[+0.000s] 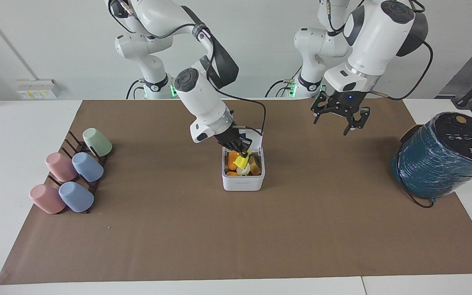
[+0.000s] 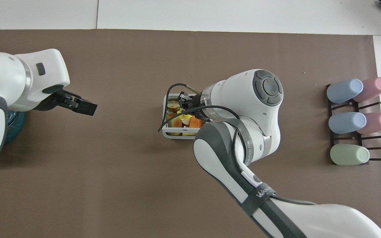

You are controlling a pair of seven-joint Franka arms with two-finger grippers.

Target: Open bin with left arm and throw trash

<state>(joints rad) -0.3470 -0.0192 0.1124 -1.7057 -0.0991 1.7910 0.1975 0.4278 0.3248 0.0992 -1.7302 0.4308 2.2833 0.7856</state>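
The white bin (image 1: 242, 182) stands mid-mat with its lid (image 1: 255, 137) open and upright on the side nearer the robots. An orange lump (image 1: 232, 160) and a pale cream piece (image 1: 242, 170) lie inside with other scraps. My right gripper (image 1: 243, 153) is over the bin's opening, shut on the yellow scrap (image 1: 242, 161), which hangs just above the contents. In the overhead view the right gripper (image 2: 184, 106) and the yellow scrap (image 2: 186, 117) cover the bin (image 2: 168, 134). My left gripper (image 1: 348, 126) is raised over the mat toward the left arm's end, also in the overhead view (image 2: 88, 108).
A big teal wrapped cylinder (image 1: 445, 157) stands at the left arm's end of the table and shows in the overhead view (image 2: 12, 127). A dark rack of pastel cups (image 1: 72, 176) lies at the right arm's end, also seen overhead (image 2: 356, 120). A brown mat (image 1: 236, 237) covers the table.
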